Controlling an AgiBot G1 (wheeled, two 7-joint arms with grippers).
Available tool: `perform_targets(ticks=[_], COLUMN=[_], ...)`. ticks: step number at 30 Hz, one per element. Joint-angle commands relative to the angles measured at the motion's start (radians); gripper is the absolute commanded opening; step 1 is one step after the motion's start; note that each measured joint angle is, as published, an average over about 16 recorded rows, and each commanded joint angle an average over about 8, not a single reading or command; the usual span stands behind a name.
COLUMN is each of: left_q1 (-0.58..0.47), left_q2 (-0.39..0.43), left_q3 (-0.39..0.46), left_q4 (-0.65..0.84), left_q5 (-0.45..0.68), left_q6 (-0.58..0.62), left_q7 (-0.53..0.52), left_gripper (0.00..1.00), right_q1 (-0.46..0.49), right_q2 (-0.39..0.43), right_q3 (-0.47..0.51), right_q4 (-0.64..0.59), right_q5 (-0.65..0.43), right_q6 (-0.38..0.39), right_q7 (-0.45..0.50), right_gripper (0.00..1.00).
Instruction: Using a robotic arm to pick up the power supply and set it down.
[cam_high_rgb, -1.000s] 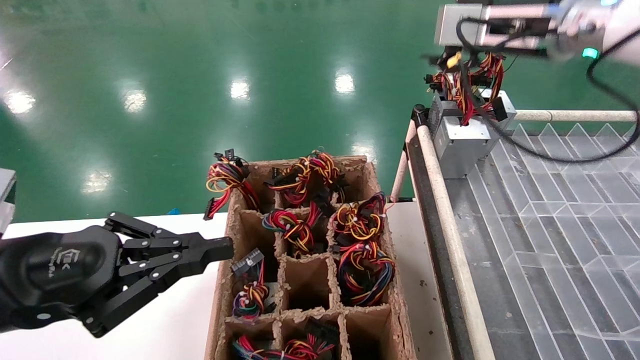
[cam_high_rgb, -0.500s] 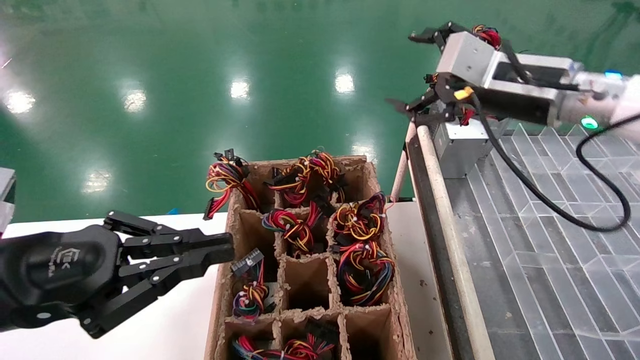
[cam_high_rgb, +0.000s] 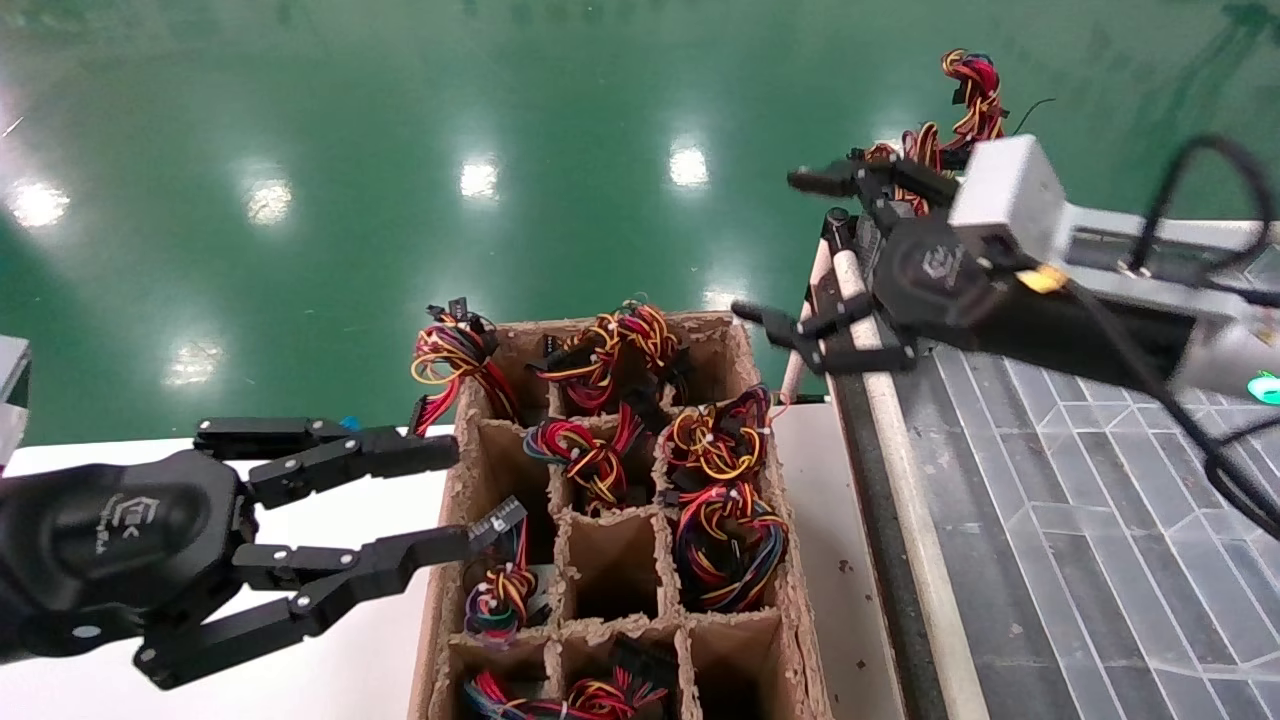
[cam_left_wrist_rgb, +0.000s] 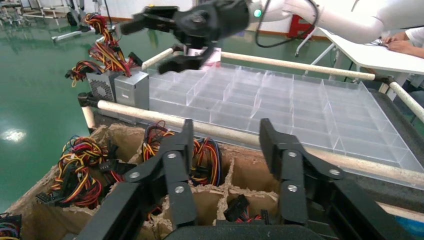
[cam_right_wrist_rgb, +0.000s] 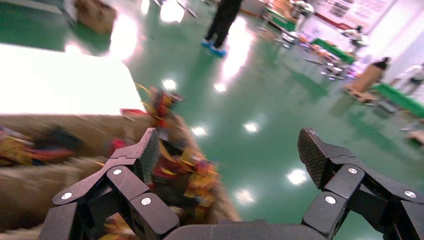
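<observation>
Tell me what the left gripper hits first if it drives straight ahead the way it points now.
Probably the right arm: the open left gripper already has its fingertips at the box's near wall, aimed level over the top of the wire bundles. Depth is uncertain.

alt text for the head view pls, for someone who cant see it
The right gripper hangs open and empty over the edge of a clear divided tray, with the power supply and its wire bundle behind it at the tray's far corner. The left gripper is open beside a cardboard crate whose cells hold more wired units.
</observation>
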Motion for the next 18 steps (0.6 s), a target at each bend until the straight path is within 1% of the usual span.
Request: perform_targets(ticks=[1, 14, 18], left_q1=[0.000, 0.000, 0.000], left_q2=[0.000, 0.000, 0.000], left_q3=[0.000, 0.000, 0.000], left_q4=[0.000, 0.000, 0.000], left_q5=[0.000, 0.000, 0.000], left_q6=[0.000, 0.000, 0.000], left_q7=[0.000, 0.000, 0.000], left_gripper=[1.00, 1.00, 1.00], right_q1=[-0.038, -0.284, -0.325], right_q2=[0.021, 0.157, 0.179], right_q3=[0.015, 0.115, 0.131], right_q4=[0.043, 0.320, 0.366], right_q5=[0.029, 0.220, 0.251], right_q6=[-0.025, -0.192, -0.219], right_q7=[0.046, 0.348, 0.398], right_gripper=[1.00, 1.00, 1.00])
